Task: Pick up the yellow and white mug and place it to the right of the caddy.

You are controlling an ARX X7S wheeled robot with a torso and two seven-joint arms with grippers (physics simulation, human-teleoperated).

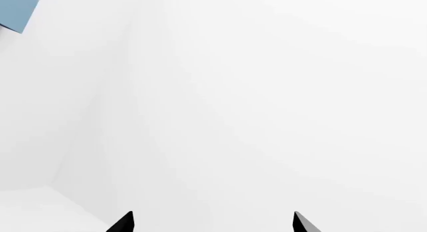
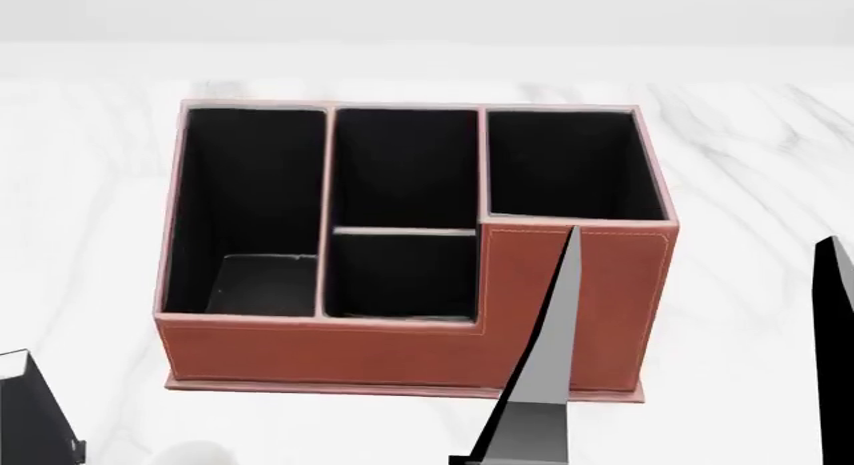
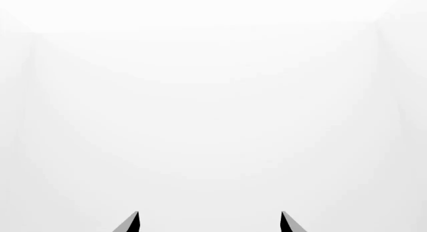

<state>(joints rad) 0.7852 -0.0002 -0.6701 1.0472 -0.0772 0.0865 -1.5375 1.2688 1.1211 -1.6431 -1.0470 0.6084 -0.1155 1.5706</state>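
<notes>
The caddy (image 2: 400, 350) is a large reddish-brown organiser with pale stitching and four black-lined compartments, standing in the middle of the marble table in the head view. My right gripper (image 2: 703, 235) is open, its two long fingers raised in front of the caddy's right end, one finger (image 2: 554, 335) overlapping the caddy's front and the other to its right. In the right wrist view the right gripper (image 3: 209, 213) shows only blank white between its tips. My left gripper (image 1: 213, 213) is open with nothing in it. I cannot tell whether the yellow and white mug shows in any view.
A small black upright object (image 2: 30, 410) stands at the lower left corner of the head view. A pale rounded shape (image 2: 194, 455) shows at the bottom edge; I cannot tell what it is. A blue and yellow corner (image 1: 17, 10) appears in the left wrist view.
</notes>
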